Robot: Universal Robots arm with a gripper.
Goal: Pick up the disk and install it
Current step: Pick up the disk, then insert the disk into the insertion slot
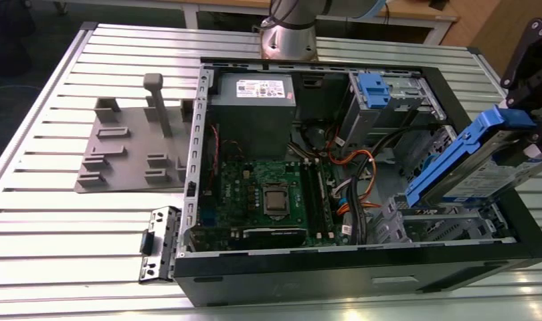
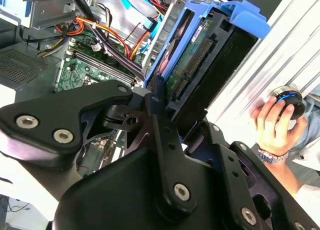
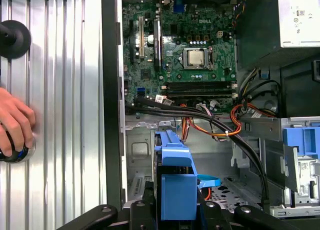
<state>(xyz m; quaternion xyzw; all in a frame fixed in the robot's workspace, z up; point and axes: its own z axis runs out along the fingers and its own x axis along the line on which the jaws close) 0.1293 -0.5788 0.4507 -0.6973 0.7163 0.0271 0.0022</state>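
Note:
The disk [image 1: 482, 168] is a silver drive in a blue plastic carrier. It hangs tilted over the exterior view's right end of the open computer case [image 1: 342, 267]. My gripper [image 1: 532, 142] is shut on its upper end at that view's right edge. In the second wrist view the black fingers [image 2: 156, 97] clamp the disk [image 2: 197, 55], whose connector edge and circuit side face the camera. In the first wrist view the disk [image 3: 174, 177] stands edge-on above the case's bare metal floor [image 3: 140, 147], held by the gripper [image 3: 175, 210].
Inside the case lie the green motherboard [image 1: 262, 194], the grey power supply [image 1: 251, 100], bundled cables [image 1: 360, 167] and a metal cage with a blue latch [image 1: 378, 87]. A grey fixture plate [image 1: 132, 144] lies on the slatted table. A person's hand [image 3: 15, 125] rests on a round button.

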